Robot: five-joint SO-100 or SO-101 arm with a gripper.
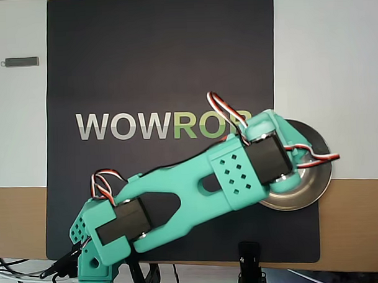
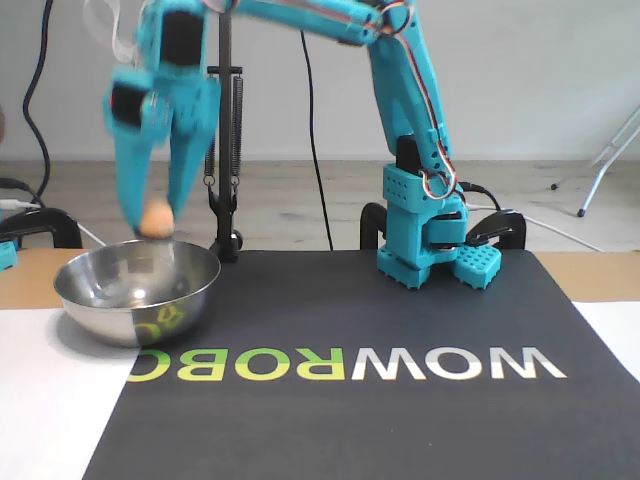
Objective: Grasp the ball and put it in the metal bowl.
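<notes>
- Overhead view: teal arm (image 1: pixel 178 198) stretches from base at lower left across the black WOWROBO mat (image 1: pixel 162 74) to the metal bowl (image 1: pixel 314 180) at right; arm covers most of bowl, ball & gripper hidden.
- Fixed view: gripper (image 2: pixel 155 215), blurred, points down w/ fingers closed on the peach-orange ball (image 2: pixel 155 218), just above bowl's (image 2: pixel 100 300) rim, over its inside.

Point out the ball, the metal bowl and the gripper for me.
ball (image 2: pixel 155 219), fixed view, its front face.
metal bowl (image 2: pixel 120 310), fixed view, outer front wall.
gripper (image 2: pixel 156 228), fixed view, between the fingertips.
</notes>
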